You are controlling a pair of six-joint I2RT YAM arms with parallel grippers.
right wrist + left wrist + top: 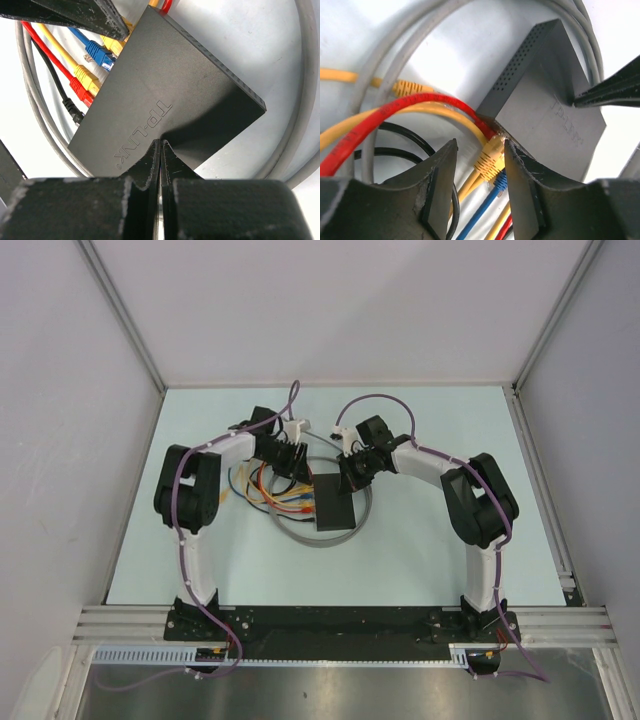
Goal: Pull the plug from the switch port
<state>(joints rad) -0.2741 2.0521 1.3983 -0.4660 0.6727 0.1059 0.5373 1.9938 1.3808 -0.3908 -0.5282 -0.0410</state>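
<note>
The switch (335, 505) is a flat matte-black box marked TP-LINK, lying mid-table; it also shows in the left wrist view (545, 105) and the right wrist view (165, 85). Several plugs sit in its left side. My left gripper (297, 472) is open, and its fingers straddle a yellow plug (490, 159) at the port edge, with a blue plug (499, 182) just below. The left gripper (480, 145) has a gap on the plug's left side. My right gripper (350, 478) is shut and empty; in its wrist view (161, 142) the tips rest on the switch's top.
Red (395, 120), yellow, blue and black cables fan out left of the switch. A grey cable loop (320, 540) rings the switch. A loose yellow plug (410, 88) lies on the table. The right gripper's tip (610, 92) shows over the switch.
</note>
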